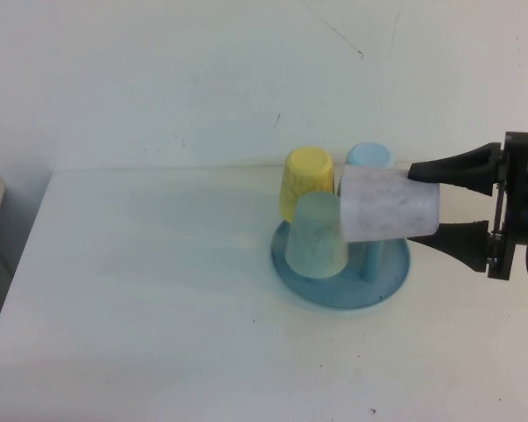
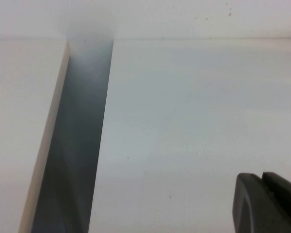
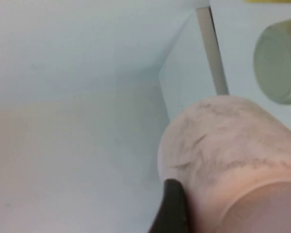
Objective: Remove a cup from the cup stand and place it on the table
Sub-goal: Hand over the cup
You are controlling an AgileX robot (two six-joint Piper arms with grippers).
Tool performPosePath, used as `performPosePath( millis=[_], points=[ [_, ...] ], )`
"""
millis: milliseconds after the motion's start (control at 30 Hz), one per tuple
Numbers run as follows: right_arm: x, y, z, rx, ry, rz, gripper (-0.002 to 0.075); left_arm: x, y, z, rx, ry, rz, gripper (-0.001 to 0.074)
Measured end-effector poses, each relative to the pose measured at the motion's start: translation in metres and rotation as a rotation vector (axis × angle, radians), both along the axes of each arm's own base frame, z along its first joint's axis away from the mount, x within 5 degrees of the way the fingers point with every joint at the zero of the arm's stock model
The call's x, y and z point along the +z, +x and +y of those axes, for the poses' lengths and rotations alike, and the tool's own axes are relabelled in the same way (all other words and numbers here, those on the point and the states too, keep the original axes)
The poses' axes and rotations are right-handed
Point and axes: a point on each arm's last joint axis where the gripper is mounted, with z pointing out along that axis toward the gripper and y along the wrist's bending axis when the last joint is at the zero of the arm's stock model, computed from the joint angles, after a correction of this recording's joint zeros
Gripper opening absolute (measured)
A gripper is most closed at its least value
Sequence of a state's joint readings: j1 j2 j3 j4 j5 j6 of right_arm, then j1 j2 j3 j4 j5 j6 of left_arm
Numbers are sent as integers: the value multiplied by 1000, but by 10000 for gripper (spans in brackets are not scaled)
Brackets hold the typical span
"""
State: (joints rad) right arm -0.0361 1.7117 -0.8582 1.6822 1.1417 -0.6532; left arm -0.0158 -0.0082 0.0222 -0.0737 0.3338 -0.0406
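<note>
1. Gripping the cup [image 1: 390,205] at centre right of the high view, the right gripper [image 1: 449,204] is reaching in from the right edge of the frame, its two dark fingers [image 1: 453,169] spread wide around the narrow end of the pale pink tumbler. One finger is lying above the cup and one below.
2. Lying sideways in the grip, the cup is hanging above the right part of the cup stand [image 1: 341,261] — its open end is pointing toward the middle of the picture and overlapping the mint green cup [image 1: 318,236] in this view.
3. A yellow cup [image 1: 304,182] and a light blue cup [image 1: 369,156] are still sitting upside down on their pegs behind it; one bare blue peg [image 1: 370,257] is standing under the pink cup.
4. In the right wrist view the cup [image 3: 233,155] is filling the lower right, with one dark finger [image 3: 172,208] pressing against its wall.
5. The left gripper [image 2: 269,204] is showing only in the left wrist view, at the lower right corner, closed and empty over the bare bench [image 2: 199,121], well apart from the stand.
6. Judging from here, the cup is off its peg but not yet set on the bench [image 1: 158,299].
7. Risks — the smooth tapered wall may be slipping out of a wide hold, and swinging the cup low or toward the centre could be knocking the mint green cup or catching the bare peg.
</note>
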Motion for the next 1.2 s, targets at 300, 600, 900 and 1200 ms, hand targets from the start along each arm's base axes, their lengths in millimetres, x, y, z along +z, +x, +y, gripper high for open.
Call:
performPosePath(
  millis=[300,600,900,1200],
  points=[
    [27,-13,9,20,56,28,566,1,0,-1,7,-73,-11,-3],
    [27,-14,9,34,19,-68,566,19,3,-10,87,-1074,-108,-3],
    [26,-15,9,59,-20,-118,566,16,1,-17,15,-964,-47,-3],
    [24,-16,9,75,-38,-121,566,66,11,-52,-438,-689,91,-3]
  ],
)
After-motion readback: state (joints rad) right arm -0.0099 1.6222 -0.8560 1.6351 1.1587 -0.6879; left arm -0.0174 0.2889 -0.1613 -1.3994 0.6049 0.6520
